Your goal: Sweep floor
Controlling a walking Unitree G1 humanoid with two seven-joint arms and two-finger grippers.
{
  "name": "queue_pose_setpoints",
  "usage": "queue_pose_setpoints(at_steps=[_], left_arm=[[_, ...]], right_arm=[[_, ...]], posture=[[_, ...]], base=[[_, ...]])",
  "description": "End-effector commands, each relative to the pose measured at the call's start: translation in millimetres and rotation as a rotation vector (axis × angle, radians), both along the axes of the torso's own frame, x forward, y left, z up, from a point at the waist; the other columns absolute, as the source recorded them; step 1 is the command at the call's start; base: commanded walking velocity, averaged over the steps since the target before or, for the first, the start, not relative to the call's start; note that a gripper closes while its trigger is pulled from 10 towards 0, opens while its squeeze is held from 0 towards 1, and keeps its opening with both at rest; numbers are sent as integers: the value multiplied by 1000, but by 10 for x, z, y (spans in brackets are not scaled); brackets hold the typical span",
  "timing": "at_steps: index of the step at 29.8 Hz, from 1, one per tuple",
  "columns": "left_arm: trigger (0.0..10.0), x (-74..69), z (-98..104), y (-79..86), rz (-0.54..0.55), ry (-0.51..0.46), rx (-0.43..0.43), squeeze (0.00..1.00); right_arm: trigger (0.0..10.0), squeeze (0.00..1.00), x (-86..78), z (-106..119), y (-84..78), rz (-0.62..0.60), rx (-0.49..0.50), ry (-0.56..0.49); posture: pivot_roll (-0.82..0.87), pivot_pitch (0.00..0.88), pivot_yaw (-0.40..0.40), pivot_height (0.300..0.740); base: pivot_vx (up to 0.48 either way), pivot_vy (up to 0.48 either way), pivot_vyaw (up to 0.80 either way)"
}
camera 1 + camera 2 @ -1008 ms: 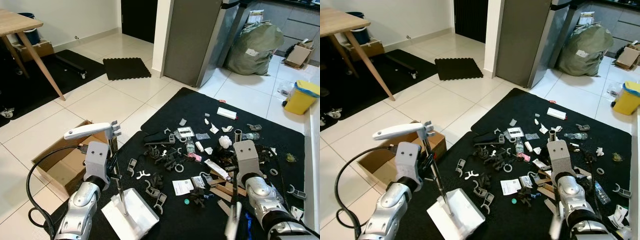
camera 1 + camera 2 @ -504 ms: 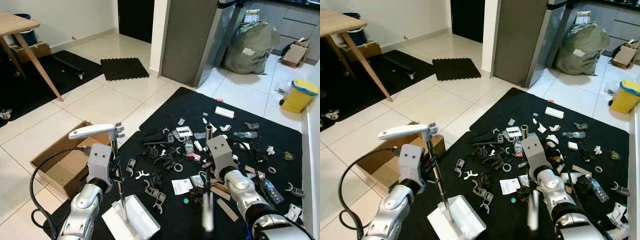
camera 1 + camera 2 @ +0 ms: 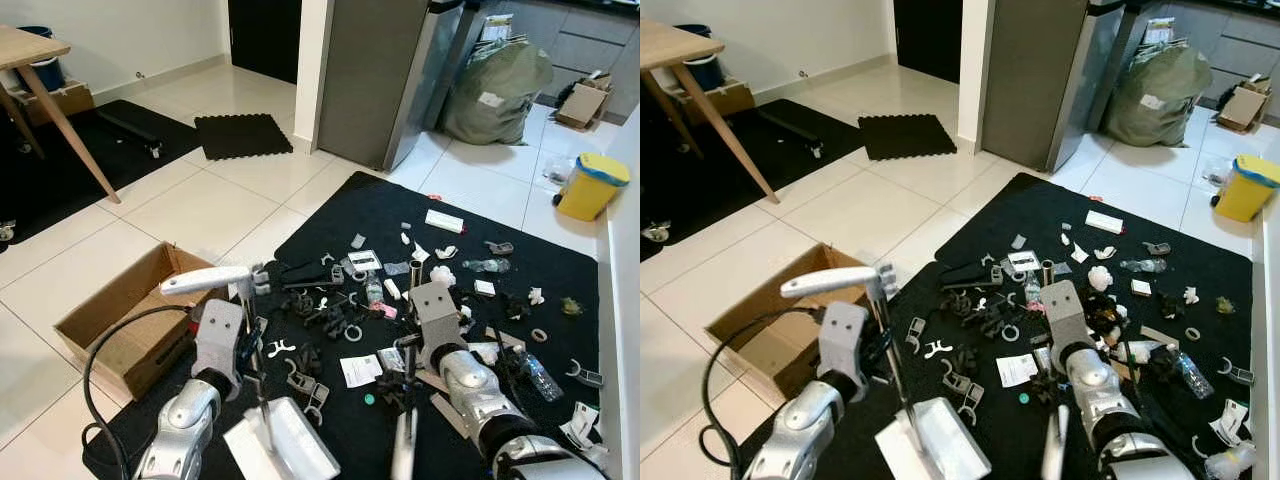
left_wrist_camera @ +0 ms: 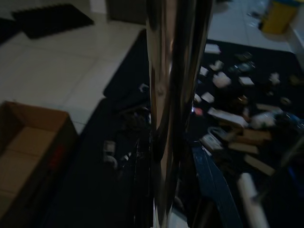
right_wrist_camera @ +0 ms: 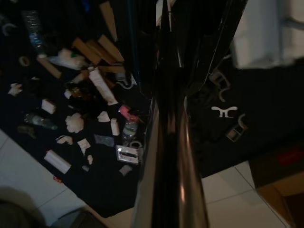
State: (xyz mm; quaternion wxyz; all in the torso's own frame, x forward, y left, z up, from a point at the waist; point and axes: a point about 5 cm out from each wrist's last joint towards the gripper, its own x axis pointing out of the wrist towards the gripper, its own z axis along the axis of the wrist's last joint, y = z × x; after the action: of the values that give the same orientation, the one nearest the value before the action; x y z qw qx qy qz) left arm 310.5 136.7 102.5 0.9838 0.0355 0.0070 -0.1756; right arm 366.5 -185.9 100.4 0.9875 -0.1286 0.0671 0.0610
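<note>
**Dustpan and broom poised over a littered black mat**

At the far left of the head views, an open cardboard box (image 3: pixel 130 320) sits on the pale tiles, its near corner touching the edge of the black mat (image 3: pixel 380 205).

Just right of it, in the lower left of the frame, the left gripper (image 3: pixel 245 345) is clenched around the upright metal pole of a white long-handled dustpan (image 3: pixel 285 445). The pan rests flat on the mat at the bottom edge, and its white grip (image 3: pixel 205 282) juts toward the box. Holding the pole near vertical keeps the pan's mouth down on the mat, probably so litter can be pushed into it.

In the centre lies the litter (image 3: pixel 340 320): dark plastic clips, white brackets, paper slips and small cartons, spread from the middle of the frame to the right.

Lower centre-right, the right gripper (image 3: pixel 412 350) grasps a dark metal broom handle (image 3: pixel 408 400) that runs down to the bottom edge; the bristle end cannot be seen. The arm reaches over the thickest litter, seemingly to drag it toward the pan.

At the right are wooden strips (image 3: pixel 445 385), a clear bottle (image 3: pixel 535 368) and a yellow bin (image 3: pixel 585 185) on the tiles, upper right.
</note>
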Motion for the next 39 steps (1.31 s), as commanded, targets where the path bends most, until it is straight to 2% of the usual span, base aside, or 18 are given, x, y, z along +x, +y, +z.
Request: queue_pose_setpoints(at_steps=[1,10,15,26,29,32,39], left_arm=[[10000,20,26,-45,-9,-33,-16,0],[10000,-15,-110,-97,13,-10,-18,0],[10000,-50,-174,-146,5,-13,10,0],[10000,-84,-204,-168,46,-23,-8,0],[10000,-109,-235,-185,51,-16,-11,0],[10000,-100,-236,-180,56,-17,-11,0],[10000,-71,-224,-154,68,-18,-13,0]], right_arm=[[10000,0,-7,7,-62,-19,-11,-6],[10000,0,28,59,-35,-21,3,-19],[10000,0,37,75,-37,-11,2,-17],[10000,0,22,33,-49,-1,7,14],[10000,0,13,11,-9,31,27,26],[10000,0,13,26,100,110,62,13],[10000,0,19,44,319,238,54,10]], posture=[[90,219,-44,740],[83,219,-47,740],[80,215,-50,740],[81,216,-51,740],[82,216,-53,740],[83,215,-53,740],[83,212,-50,740]], base=[[0,0,0],[0,0,0],[0,0,0],[0,0,0],[0,0,0],[0,0,0],[0,0,0]])
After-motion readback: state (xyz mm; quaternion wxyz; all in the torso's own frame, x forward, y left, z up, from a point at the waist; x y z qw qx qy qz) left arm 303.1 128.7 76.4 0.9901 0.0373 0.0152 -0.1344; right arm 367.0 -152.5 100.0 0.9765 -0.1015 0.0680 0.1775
